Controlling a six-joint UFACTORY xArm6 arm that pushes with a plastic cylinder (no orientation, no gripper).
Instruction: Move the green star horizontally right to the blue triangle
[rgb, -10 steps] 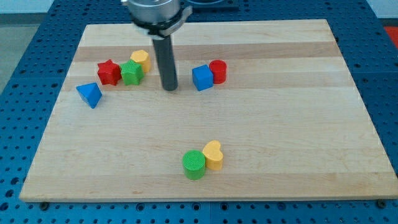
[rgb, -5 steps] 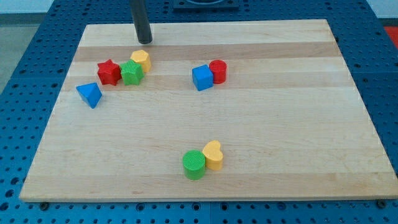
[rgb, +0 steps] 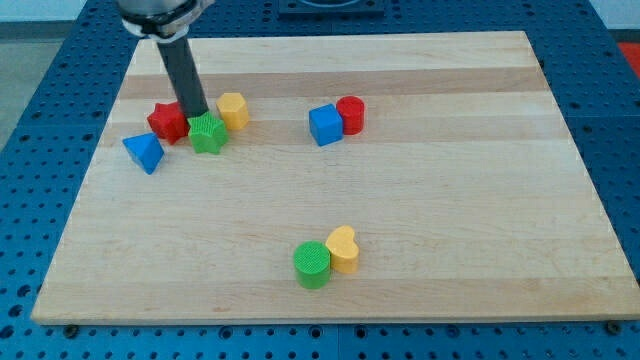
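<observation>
Pale wood surface (rgb: 400, 200) on blue pegboard; no fingers on this rig, only a rod. My tip (rgb: 197, 116) has moved from the far edge to the green star's (rgb: 208, 133) upper-left side, touching it, and the star has slid slightly toward the near edge. Red star (rgb: 166, 122) and blue triangle (rgb: 144, 151) lie toward the left edge, yellow block (rgb: 233, 109) just right.

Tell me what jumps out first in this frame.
The dark rod at the view's upper left: my tip sits just above the green star, between the red star and the yellow block. The blue triangle lies just left of them.
</observation>
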